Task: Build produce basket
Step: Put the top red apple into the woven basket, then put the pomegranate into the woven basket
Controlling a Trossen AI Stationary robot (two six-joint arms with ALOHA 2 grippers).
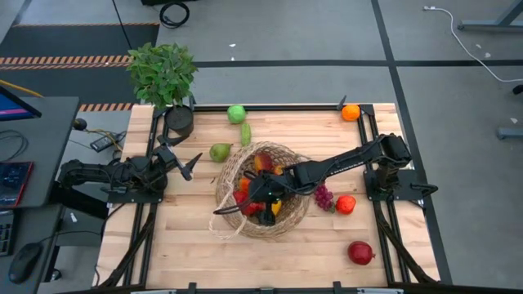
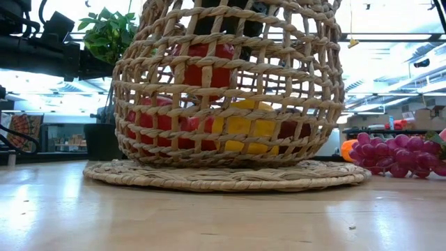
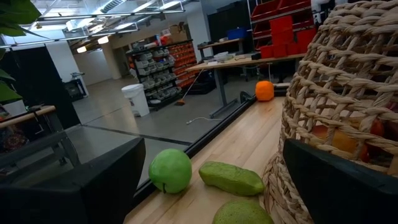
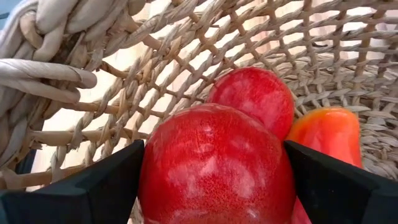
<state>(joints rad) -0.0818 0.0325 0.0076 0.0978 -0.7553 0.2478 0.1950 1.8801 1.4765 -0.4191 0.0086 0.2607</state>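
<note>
Roughly halfway: right gripper (image 4: 214, 180) inside basket (image 1: 233, 167), fingers pinching red fruit (image 4: 214, 165) over several loaded pieces. Left gripper (image 1: 189, 166) idle, spread. Pear (image 1: 219, 152), grapes (image 1: 324, 197), others remain on counter (image 1: 180, 237).

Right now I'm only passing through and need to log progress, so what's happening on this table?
The right gripper is down inside the wicker basket, with a large red fruit between its fingers, among red, orange and yellow pieces already inside. The left gripper waits open beside the basket, near the green pear. Outside the basket are also a green apple, an orange, purple grapes and a pomegranate.
</note>
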